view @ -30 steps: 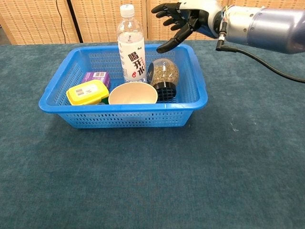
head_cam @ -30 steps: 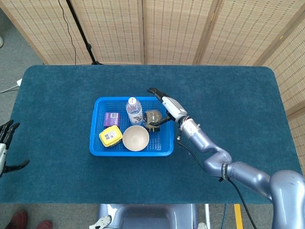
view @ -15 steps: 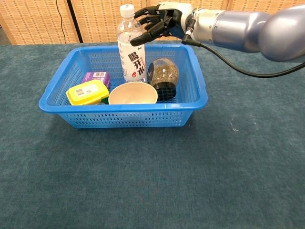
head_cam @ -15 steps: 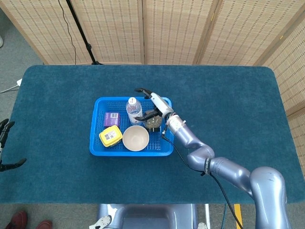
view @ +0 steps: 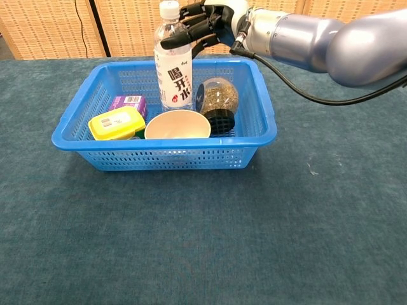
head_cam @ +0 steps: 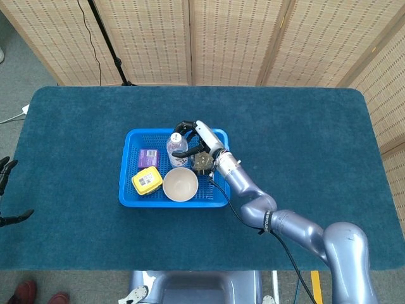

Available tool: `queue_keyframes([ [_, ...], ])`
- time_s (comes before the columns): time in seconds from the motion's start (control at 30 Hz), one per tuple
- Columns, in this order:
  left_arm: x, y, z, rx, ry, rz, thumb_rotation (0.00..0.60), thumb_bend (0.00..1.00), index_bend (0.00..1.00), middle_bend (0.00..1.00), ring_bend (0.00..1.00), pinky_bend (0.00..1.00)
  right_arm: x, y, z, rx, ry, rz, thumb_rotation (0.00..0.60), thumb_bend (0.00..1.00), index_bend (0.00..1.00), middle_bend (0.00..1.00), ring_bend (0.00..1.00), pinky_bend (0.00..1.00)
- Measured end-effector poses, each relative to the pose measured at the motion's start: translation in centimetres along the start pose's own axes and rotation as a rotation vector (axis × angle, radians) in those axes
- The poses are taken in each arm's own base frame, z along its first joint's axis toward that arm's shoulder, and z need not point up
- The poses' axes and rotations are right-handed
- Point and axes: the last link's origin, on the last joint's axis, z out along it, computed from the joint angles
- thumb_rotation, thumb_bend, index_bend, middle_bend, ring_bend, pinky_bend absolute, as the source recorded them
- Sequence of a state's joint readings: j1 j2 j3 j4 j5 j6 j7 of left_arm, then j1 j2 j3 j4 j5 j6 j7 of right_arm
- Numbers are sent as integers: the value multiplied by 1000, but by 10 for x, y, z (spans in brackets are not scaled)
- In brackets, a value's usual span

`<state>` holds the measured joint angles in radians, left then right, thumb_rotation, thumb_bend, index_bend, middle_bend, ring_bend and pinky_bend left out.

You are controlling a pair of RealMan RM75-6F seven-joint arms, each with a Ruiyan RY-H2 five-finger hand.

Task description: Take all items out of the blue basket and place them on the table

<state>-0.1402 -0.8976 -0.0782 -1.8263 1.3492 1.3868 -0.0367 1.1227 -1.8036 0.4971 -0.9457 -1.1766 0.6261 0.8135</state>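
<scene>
Clear plastic water bottle (view: 173,60) stands upright, cap up, at the rear of the blue basket (view: 262,124), the right hand (view: 203,22) wrapped round its upper part. Basket also holds a bowl (view: 177,125), a jar (view: 218,101) lying on its side, a yellow box (view: 116,122) and a purple box (view: 127,102). Left hand (head_cam: 6,193) sits open at the surface (head_cam: 304,158) edge.

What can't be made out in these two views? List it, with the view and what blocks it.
- Right hand grip on the water bottle: chest view shows fingers curled around its shoulder; firm closure behind it is hidden.
- Left hand: head view, cut off by the left edge; absent from chest view.
- Purple box: chest view, partly hidden by the yellow container.
- Jar: head view, mostly covered by the right arm.
</scene>
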Motion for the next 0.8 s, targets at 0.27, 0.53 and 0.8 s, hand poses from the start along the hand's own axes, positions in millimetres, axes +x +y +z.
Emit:
queue_keyframes([
  [0.27, 0, 2, -1, -14, -5, -2, 600, 57, 0, 0, 0, 0, 11, -12, -4, 48, 42, 8, 600, 299, 619, 583, 457, 572],
  [0.53, -3, 5, 1, -32, -23, 1, 600, 57, 0, 0, 0, 0, 34, -48, -20, 139, 59, 58, 600, 307, 620, 583, 457, 572],
  [0.8, -5, 9, 0, -52, -39, 6, 600, 57, 0, 0, 0, 0, 89, -104, -60, 240, 112, 32, 600, 308, 621, 583, 457, 572],
])
